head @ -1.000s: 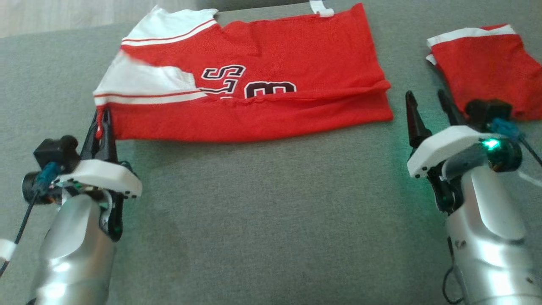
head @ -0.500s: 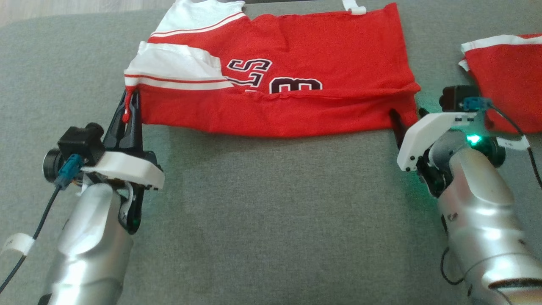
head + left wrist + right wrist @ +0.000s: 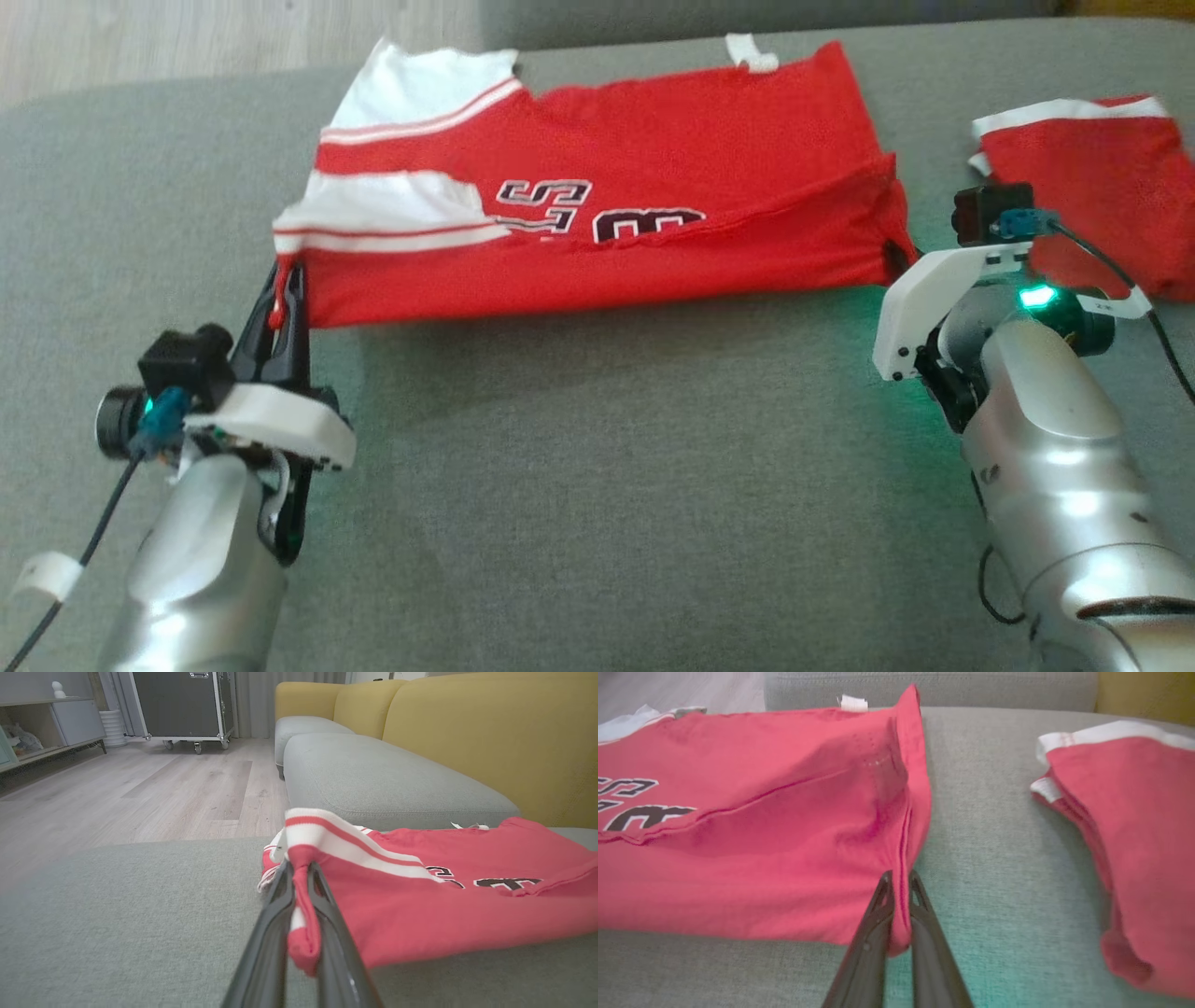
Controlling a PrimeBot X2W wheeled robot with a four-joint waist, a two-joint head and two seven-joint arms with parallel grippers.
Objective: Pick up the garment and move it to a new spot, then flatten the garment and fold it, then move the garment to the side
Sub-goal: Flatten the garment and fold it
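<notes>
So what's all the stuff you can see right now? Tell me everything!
jersey: one, red with white sleeves and dark lettering, on the grey cushion
second garment: one, red with white trim, right of the jersey, apart from it
cushion: one, grey, under both garments
sofa back: one, yellow, behind the cushion
wheeled case: one, black, on the wooden floor
left arm: one, silver, lower left; jaws shut on the jersey's near left corner
right arm: one, silver, lower right; jaws shut on the jersey's near right corner
</notes>
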